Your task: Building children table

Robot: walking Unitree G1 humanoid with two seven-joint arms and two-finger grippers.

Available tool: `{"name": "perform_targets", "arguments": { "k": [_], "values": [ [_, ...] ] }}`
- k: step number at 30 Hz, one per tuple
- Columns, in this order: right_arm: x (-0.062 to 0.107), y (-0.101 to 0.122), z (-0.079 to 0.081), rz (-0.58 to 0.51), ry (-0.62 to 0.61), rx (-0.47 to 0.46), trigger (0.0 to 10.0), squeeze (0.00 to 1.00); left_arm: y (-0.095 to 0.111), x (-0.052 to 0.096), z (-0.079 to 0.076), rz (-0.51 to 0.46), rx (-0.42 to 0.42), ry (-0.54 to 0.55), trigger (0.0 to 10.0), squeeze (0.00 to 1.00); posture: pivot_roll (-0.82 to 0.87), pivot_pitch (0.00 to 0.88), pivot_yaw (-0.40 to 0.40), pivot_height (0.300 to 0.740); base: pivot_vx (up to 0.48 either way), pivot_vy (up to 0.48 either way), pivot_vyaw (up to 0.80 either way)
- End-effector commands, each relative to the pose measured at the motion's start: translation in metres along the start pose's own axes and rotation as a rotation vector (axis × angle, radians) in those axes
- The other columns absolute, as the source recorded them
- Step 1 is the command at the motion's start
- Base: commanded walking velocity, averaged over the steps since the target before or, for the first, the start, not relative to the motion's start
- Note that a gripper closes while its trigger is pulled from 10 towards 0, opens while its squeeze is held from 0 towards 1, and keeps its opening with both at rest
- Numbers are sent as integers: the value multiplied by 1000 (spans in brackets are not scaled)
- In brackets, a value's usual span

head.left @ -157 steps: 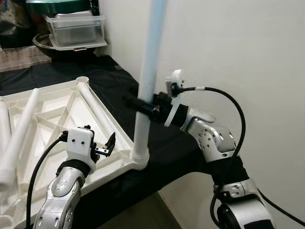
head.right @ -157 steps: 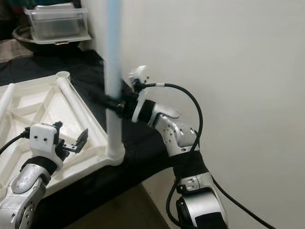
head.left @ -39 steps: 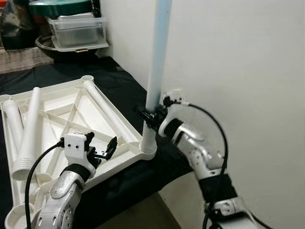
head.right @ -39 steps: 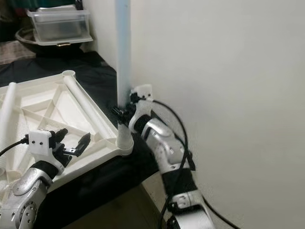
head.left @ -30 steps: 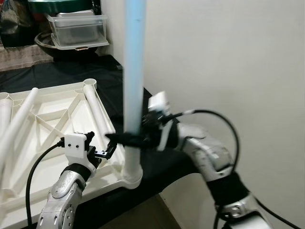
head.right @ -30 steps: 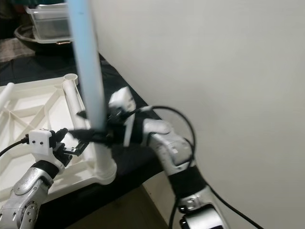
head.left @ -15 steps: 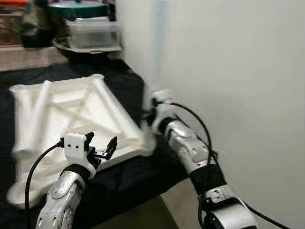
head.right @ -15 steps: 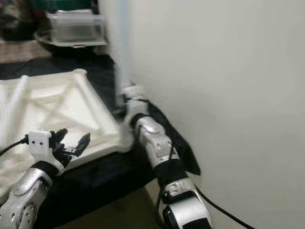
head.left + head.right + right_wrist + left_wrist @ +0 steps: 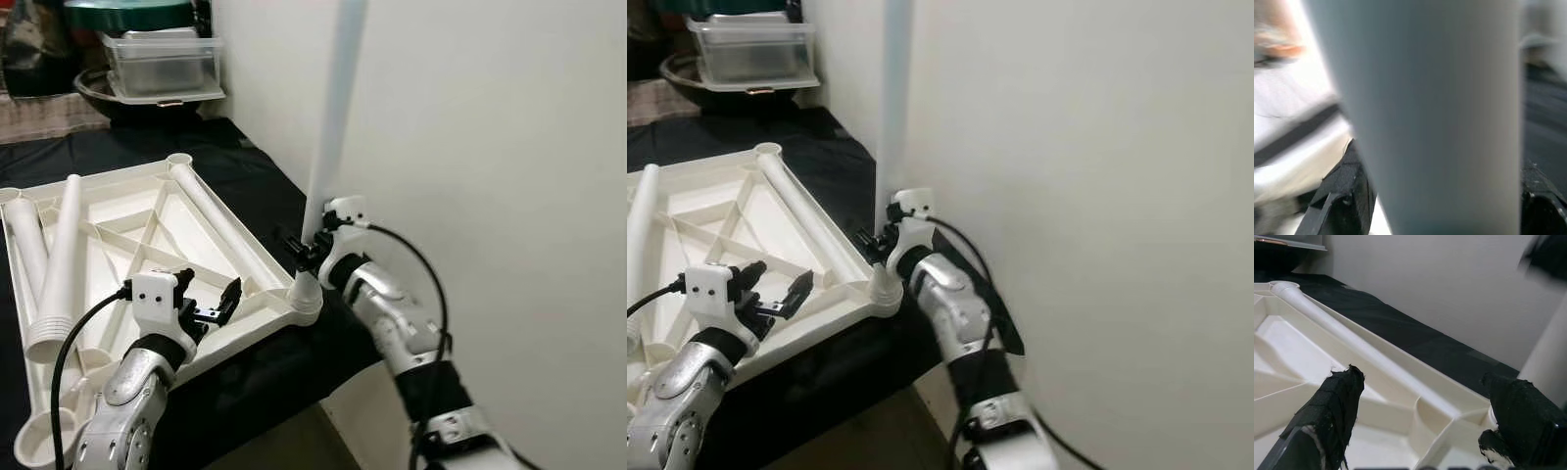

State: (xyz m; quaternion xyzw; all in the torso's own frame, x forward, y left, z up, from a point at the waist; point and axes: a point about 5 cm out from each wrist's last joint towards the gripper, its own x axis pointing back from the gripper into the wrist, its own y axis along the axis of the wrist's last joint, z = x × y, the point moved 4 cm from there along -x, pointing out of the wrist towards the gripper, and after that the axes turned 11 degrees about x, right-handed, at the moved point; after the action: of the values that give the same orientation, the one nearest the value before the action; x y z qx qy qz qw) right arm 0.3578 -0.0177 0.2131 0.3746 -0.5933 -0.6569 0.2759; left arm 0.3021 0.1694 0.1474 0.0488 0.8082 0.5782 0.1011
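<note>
At centre frame the right gripper [image 9: 306, 247] has its two black fingers closed around the base of a pale blue-white table leg [image 9: 331, 117], which stands nearly upright, leaning slightly, in the corner socket [image 9: 304, 299] of the upturned white tabletop [image 9: 147, 220] lying on a black-covered surface [image 9: 245, 176]. At lower left the left gripper [image 9: 211, 305] hovers open and empty just above the tabletop's near edge, beside that corner. This looks like the seating of the first leg; next it likely needs straightening and pressing home, while two loose legs [image 9: 54, 264] lie across the ribbed, glossy plastic underside at left.
</note>
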Motion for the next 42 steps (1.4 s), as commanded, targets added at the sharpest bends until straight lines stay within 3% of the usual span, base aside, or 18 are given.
{"name": "perform_targets", "arguments": {
  "k": [1,7,11,12,14,15,16,19,24,27,28,32,33,35,39,40,41,42],
  "values": [
    [-3,21,44,-85,314,-2,10000,0,-2,-1,0,0,6,-1,10000,0,109,0,-129,740,0,0,0],
    [19,-3,100,3,703,111,10000,0,-1,-1,-1,-4,6,5,10000,0,123,0,-136,740,0,0,0],
    [11,-17,101,36,669,112,9294,0,-2,0,0,-3,6,7,10000,0,127,0,-136,740,0,0,0],
    [4,-24,93,62,592,144,0,0,-2,0,-1,-2,6,6,10000,0,130,0,-137,740,0,0,0],
    [-3,-30,83,94,507,154,0,0,-2,0,-1,-1,6,6,10000,0,130,0,-137,740,0,0,0],
    [-18,-42,42,193,186,141,0,0,-2,1,-1,0,5,6,10000,0,131,0,-137,740,0,0,0],
    [-20,-47,25,233,53,121,0,0,-2,1,-1,1,5,6,10000,0,131,0,-137,740,0,0,0],
    [9,-58,-58,337,-578,70,0,0,-2,2,-1,0,7,7,10000,0,128,0,-135,740,0,0,0],
    [51,-54,-93,352,-891,140,0,0,-2,3,-1,2,8,5,10000,0,118,0,-126,740,0,0,0],
    [51,-59,-84,369,-860,111,0,0,-2,3,-1,5,8,2,10000,0,118,0,-126,740,0,0,0],
    [42,-57,-72,351,-788,144,10000,0,-2,2,-1,6,8,0,10000,0,107,0,-115,740,0,0,0],
    [11,-46,-36,230,-555,135,10000,0,-3,0,-1,10,7,-8,10000,0,104,0,-110,740,0,0,0],
    [7,-40,-33,180,-534,118,10000,1000,-3,0,-1,11,7,-9,10000,0,104,0,-110,740,0,0,0],
    [3,-34,-34,133,-546,107,10000,1000,-3,-1,-1,12,6,-9,10000,0,104,0,-110,740,0,0,0],
    [-15,-19,-14,77,-322,93,10000,1000,-4,-1,0,11,5,-8,10000,0,111,0,-119,740,0,0,0],
    [-18,-13,-6,54,-251,90,10000,0,-4,-1,0,11,5,-7,10000,0,111,0,-119,740,0,0,0],
    [-18,6,23,-24,14,91,10000,0,-4,-1,0,8,5,-4,10000,0,110,0,-119,740,0,0,0],
    [-18,6,23,-24,14,91,10000,0,-4,-1,0,8,5,-4,10000,0,110,0,-119,740,0,0,0]
  ]
}}
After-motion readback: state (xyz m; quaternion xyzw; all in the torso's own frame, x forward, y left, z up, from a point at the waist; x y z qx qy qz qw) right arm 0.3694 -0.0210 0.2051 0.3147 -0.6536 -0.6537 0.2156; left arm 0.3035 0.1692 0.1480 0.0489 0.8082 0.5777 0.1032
